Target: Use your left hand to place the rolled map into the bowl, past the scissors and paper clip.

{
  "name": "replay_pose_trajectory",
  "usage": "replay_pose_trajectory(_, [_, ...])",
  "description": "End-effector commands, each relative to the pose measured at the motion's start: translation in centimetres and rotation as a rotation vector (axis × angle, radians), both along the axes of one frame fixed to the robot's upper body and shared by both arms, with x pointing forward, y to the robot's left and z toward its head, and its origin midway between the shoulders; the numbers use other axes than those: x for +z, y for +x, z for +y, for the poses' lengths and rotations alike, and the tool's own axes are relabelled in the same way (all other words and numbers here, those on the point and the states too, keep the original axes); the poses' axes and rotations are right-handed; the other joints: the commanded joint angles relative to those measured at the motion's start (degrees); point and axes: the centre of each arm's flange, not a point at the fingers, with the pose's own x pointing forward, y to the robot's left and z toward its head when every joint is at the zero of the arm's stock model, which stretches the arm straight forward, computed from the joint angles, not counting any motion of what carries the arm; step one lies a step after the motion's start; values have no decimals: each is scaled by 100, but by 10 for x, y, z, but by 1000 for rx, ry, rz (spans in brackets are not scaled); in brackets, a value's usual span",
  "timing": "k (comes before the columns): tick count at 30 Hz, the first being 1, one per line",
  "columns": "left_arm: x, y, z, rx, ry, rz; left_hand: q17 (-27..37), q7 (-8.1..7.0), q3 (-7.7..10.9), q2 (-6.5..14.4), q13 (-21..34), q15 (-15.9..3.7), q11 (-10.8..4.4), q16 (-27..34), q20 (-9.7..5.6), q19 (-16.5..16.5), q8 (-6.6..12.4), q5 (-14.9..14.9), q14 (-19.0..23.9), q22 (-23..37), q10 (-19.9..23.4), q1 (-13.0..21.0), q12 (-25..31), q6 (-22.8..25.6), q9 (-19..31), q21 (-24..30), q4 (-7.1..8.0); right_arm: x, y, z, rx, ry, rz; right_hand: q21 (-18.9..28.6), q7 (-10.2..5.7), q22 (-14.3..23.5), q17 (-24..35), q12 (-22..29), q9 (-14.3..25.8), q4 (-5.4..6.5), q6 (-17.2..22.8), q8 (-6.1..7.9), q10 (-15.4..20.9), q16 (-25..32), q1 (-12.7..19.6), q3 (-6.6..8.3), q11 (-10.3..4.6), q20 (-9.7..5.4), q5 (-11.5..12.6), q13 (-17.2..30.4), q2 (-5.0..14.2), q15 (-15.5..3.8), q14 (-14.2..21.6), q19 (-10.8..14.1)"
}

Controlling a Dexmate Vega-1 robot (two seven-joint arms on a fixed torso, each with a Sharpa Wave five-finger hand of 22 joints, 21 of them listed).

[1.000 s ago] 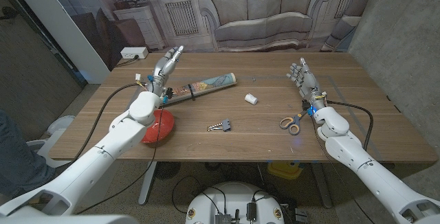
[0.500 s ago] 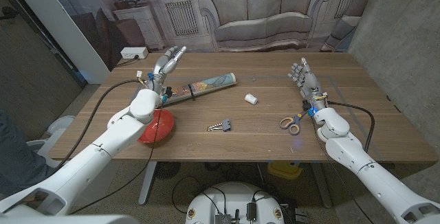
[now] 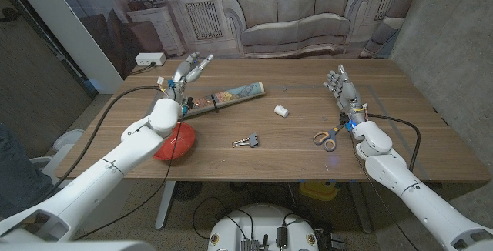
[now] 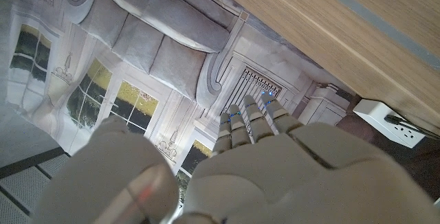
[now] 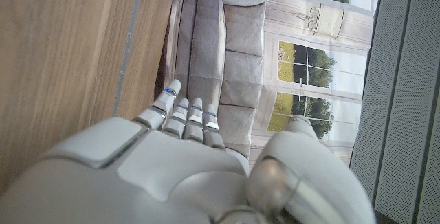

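The task is not yet started in effect. On the left, the left hand hovers empty with fingers apart, beyond the red bowl. The long rolled map with printed paper lies on the wooden table, apparently just beside that hand. Farther right are the grey paper clip and orange-handled scissors. The right hand waits, fingers straight and apart, holding nothing.
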Motion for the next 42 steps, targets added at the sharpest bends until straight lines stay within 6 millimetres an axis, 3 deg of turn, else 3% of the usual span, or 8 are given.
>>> replay_pose_trajectory(1, [-3,-9,2,150,80,-31,26,-4,-5,-2,33,-93,-9,20,-270,86,31,70,106,28,126,99,61,105,8,1,-36,-3,-3,-2,-4,5,-2,-14,11,23,18,24,32,16,50,35,46,5,18,-21,10,-83,2,18,36,0,38,69])
replay_pose_trajectory(42, [11,-15,-11,378,308,-58,28,-93,-31,12,38,-165,-140,-16,-282,28,16,164,231,31,284,256,27,302,11,-135,-102,-16,-11,-3,-11,23,2,-88,19,32,15,18,32,-2,66,22,60,-4,28,-43,7,-115,-7,20,53,-17,62,159])
